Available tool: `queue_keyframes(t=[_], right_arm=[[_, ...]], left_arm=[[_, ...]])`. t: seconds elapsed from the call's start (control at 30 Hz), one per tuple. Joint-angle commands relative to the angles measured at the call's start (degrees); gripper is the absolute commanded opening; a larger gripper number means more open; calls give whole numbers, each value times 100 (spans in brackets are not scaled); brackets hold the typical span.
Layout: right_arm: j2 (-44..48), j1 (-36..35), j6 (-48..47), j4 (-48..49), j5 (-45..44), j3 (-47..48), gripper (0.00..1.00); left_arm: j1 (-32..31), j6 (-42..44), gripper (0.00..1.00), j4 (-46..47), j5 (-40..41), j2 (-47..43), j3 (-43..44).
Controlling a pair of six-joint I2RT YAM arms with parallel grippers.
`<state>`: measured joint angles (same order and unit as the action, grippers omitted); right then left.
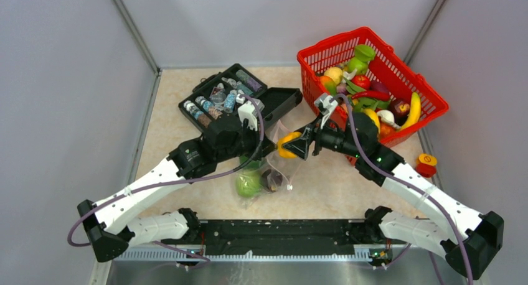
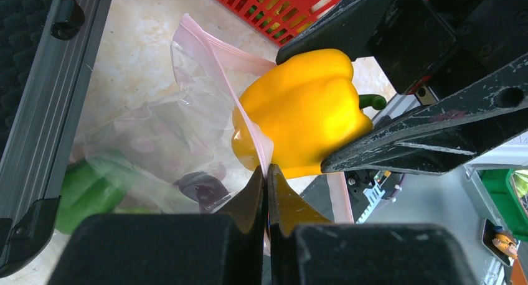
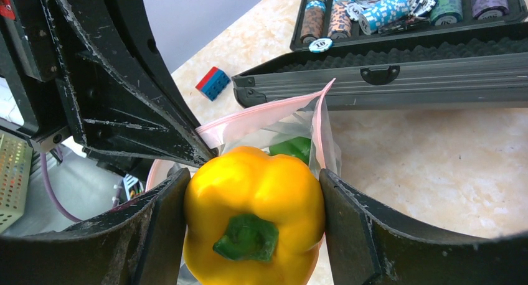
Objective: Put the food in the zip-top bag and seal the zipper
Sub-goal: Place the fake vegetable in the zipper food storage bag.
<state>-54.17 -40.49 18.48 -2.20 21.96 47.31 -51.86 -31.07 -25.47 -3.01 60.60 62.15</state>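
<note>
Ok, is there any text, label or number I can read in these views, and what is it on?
No text is readable in any view.
Poker chips in the black case: printed marks, too blurred to read.
Yellow pepper and zip-top bag: no print visible.

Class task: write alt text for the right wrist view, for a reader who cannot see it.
The right hand holds a yellow pepper between its fingers at the open mouth of a clear bag, whose pink edge the left hand pinches. Behind lies an open black case of poker chips.
</note>
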Motion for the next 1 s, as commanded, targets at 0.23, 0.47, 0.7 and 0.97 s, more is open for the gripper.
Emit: queue_keyframes(t=[0.23,0.47,0.7,0.97], right_arm=[[250,-171,-15,385,-191,-34,72],[504,-166,48,637,-314,-223,80],[740,-168,280,935,-471,-416,80],[1759,-170,180,1009,-2078,-895,80]], left_arm=[[-9,88,0,356,14,-210,251],[-9,75,0,379,60,-292,208],[-9,48,0,376,59,-325,133],[-13,35,0,402,133,-400,53]])
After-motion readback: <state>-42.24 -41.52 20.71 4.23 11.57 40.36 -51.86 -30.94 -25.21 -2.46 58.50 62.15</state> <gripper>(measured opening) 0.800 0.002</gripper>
